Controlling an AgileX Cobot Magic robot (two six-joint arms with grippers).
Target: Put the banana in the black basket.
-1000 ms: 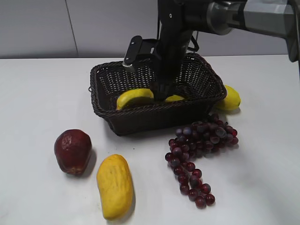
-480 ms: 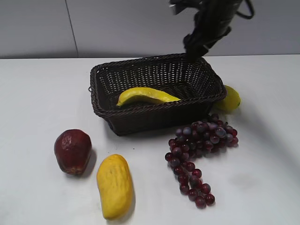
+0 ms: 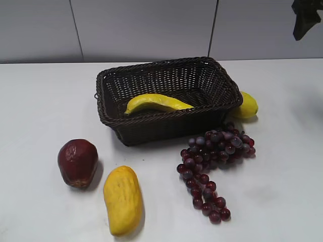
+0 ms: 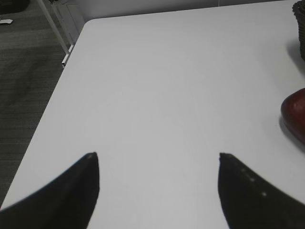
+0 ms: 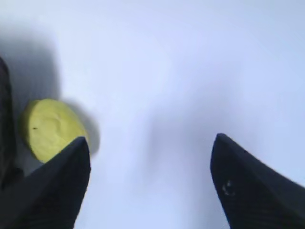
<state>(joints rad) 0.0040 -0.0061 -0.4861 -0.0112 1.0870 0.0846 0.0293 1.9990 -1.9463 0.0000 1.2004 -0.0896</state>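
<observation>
The banana (image 3: pixel 157 103), long, curved and yellow, lies inside the black basket (image 3: pixel 108 108) along its front wall. The basket stands at the table's middle back; a sliver of it shows in the left wrist view (image 4: pixel 300 12). My right gripper (image 5: pixel 150 143) is open and empty, high above the table to the right of the basket; only a dark tip of it shows at the exterior view's top right corner (image 3: pixel 304 17). My left gripper (image 4: pixel 158 157) is open and empty over bare table, far left of the basket.
A small round yellow fruit (image 3: pixel 247 106) (image 5: pixel 50 128) lies by the basket's right side. Purple grapes (image 3: pixel 214 164) lie in front right. A dark red fruit (image 3: pixel 77 162) (image 4: pixel 295 112) and a stubby yellow fruit (image 3: pixel 122 199) lie front left. The table's left edge (image 4: pixel 57 90) shows.
My right gripper let go of the banana in the basket, rose and moved away to the upper right. The banana now lies free in the basket.
</observation>
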